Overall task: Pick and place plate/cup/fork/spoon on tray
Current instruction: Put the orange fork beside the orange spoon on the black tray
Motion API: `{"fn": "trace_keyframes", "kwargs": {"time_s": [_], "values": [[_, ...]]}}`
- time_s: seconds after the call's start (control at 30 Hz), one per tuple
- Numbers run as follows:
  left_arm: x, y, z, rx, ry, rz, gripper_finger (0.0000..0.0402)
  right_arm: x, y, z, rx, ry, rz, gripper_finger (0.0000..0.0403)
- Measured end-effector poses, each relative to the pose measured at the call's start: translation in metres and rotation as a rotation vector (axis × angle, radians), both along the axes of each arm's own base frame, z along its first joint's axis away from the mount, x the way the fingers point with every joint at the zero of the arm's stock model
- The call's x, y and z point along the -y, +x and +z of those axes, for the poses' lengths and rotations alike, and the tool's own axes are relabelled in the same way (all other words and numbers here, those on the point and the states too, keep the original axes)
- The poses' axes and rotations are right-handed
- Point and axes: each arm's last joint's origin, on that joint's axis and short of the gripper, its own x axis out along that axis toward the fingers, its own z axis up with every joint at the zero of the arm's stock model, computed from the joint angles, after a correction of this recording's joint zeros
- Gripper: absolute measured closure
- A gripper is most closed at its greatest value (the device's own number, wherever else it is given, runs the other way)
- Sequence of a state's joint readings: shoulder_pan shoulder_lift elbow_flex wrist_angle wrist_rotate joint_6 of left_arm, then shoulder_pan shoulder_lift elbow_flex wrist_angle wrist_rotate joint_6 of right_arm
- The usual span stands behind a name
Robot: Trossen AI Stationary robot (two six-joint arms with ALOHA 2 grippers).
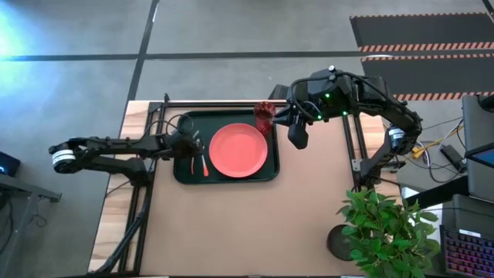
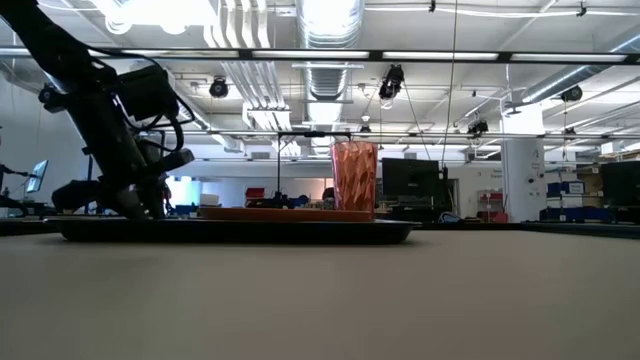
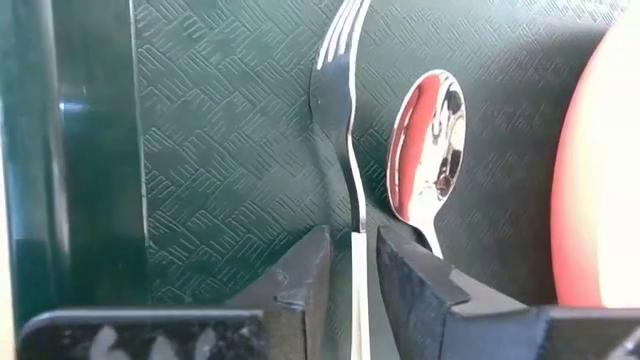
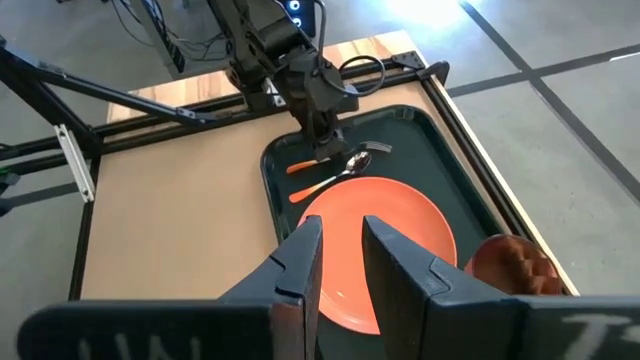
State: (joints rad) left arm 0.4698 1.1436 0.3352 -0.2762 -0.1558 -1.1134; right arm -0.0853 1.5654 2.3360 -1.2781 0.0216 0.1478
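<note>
The dark tray [image 1: 184, 174] holds the coral plate [image 1: 239, 149], and the reddish cup [image 1: 265, 116] stands upright at its far right corner. Fork [image 3: 338, 70] and spoon [image 3: 428, 140] lie side by side on the tray floor, left of the plate, their orange handles [image 4: 305, 168] toward the near side. My left gripper [image 3: 354, 260] slants down over the fork's handle, open, a finger on each side with a small gap. My right gripper [image 4: 343, 250] hangs high beside the tray's far right corner, open with nothing between its fingers.
A potted plant [image 1: 382, 232] stands at the table's near right corner. Bare brown tabletop [image 1: 255, 224] stretches in front of the tray. Metal frame rails [image 1: 216, 103] run along the table's far edge and sides.
</note>
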Motion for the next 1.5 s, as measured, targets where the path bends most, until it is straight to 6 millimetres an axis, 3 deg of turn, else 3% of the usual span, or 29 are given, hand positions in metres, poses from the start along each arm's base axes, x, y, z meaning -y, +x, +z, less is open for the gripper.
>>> {"fn": "trace_keyframes", "kwargs": {"time_s": [0.47, 0.83, 0.93, 1.07, 1.2, 1.5], "values": [[0.001, -0.006, 0.021, 0.048, 0.081, -0.004, 0.0321, 0.000, 0.000, 0.000, -0.005, 0.001, 0.003, 0.0337], [0.007, -0.019, 0.027, -0.058, 0.039, 0.019, 0.0323, 0.000, 0.000, 0.000, -0.006, -0.010, 0.011, 0.0337], [0.005, -0.014, 0.038, -0.013, 0.057, 0.028, 0.0340, 0.000, 0.000, 0.000, -0.006, -0.010, 0.011, 0.0337], [0.001, -0.007, 0.054, 0.010, 0.106, -0.035, 0.0391, 0.000, 0.000, 0.000, -0.006, -0.011, 0.011, 0.0337], [0.000, -0.003, 0.063, 0.038, 0.114, -0.070, 0.0400, 0.000, 0.000, 0.000, -0.006, -0.016, 0.006, 0.0337], [0.004, -0.003, 0.059, 0.034, 0.081, -0.094, 0.0401, 0.000, -0.001, 0.000, -0.005, -0.017, 0.006, 0.0337]]}}
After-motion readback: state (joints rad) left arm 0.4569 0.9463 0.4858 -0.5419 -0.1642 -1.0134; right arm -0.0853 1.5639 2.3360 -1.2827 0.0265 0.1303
